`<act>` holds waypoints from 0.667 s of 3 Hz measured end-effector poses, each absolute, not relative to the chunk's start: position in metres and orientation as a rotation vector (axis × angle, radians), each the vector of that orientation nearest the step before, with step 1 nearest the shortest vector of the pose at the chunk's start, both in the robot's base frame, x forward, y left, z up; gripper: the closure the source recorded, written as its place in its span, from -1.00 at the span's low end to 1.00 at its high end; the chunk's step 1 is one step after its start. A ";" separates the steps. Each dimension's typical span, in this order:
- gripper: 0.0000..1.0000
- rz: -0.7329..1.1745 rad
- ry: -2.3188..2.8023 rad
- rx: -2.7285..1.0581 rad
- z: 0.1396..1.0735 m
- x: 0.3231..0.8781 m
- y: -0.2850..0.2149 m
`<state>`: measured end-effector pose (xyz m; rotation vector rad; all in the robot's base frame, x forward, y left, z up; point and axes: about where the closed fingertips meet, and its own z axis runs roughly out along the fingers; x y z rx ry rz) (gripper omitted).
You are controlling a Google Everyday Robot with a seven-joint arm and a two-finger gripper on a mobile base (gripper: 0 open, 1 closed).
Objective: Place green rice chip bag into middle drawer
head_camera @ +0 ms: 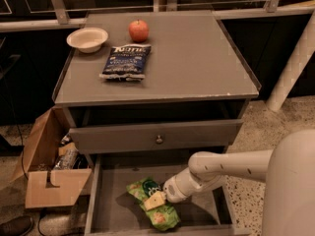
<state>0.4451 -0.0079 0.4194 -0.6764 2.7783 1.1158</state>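
Lying in the middle drawer (112, 208), the green rice chip bag (165, 216) is met by the pincer (156, 200), hold indeterminable; low release advised.

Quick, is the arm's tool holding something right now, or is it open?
Tool: down in the open drawer, right at the green bag; it is closed, but whether it is gripping cannot be told.

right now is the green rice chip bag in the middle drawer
In. The green rice chip bag lies on the middle drawer floor, the gripper against it.
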 end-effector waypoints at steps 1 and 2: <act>0.62 1.116 2.778 -0.676 0.419 0.445 -0.008; 0.16 1.116 2.778 -0.676 0.419 0.445 -0.008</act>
